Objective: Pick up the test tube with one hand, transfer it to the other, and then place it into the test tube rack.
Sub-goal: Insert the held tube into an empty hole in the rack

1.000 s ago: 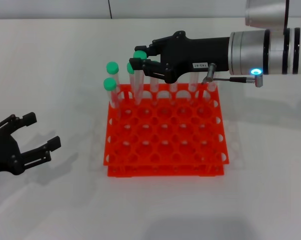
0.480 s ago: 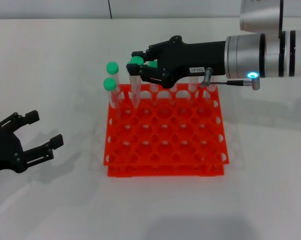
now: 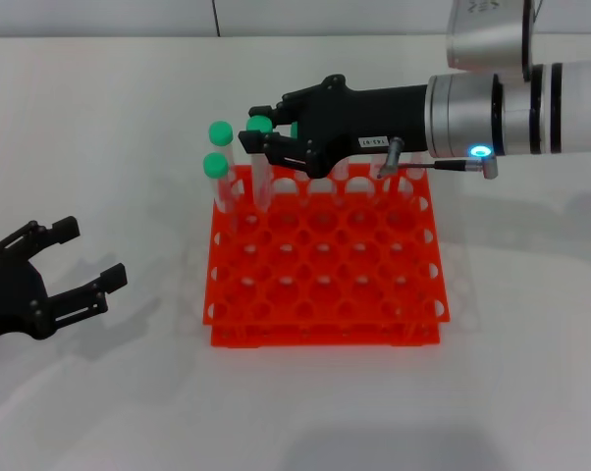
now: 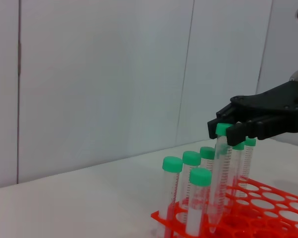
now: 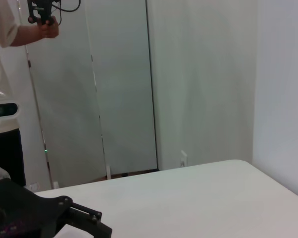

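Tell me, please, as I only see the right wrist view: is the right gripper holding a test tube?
Observer: Yes, the right gripper is shut on the test tube, around its green cap.
Operator: Where is it relative to the rack?
Observer: At the far left corner of the test tube rack, beside the standing tubes. Its tip looks about level with the top grid.
Operator: And the left gripper?
Observer: The left gripper is open and empty, off to the rack's left.
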